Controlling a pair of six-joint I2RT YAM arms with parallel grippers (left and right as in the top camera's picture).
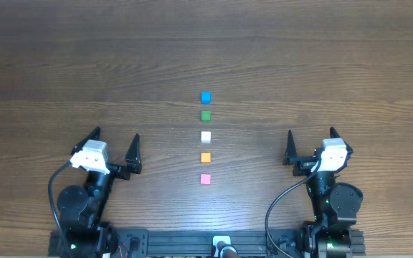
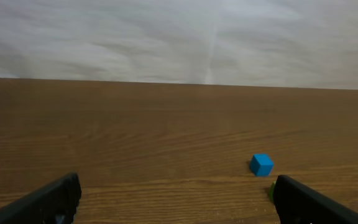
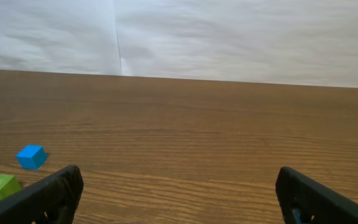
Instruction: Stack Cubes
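Several small cubes lie in a straight column down the middle of the table: blue [image 1: 206,97] farthest, then green [image 1: 206,116], white [image 1: 206,136], orange [image 1: 206,157] and pink [image 1: 206,178] nearest the arm bases. My left gripper [image 1: 115,144] is open, raised at the left, well apart from the column. At the right my right gripper [image 1: 311,144] is open too, with nothing between its fingers. The left wrist view has the blue cube [image 2: 261,164] and a sliver of the green cube [image 2: 271,191] beside a fingertip. The right wrist view has the blue cube [image 3: 31,156] and the green cube [image 3: 0,186].
The wooden table [image 1: 206,50] stretches bare beyond the cubes and on both sides of the column. A pale wall [image 2: 179,37] stands behind the table's far edge.
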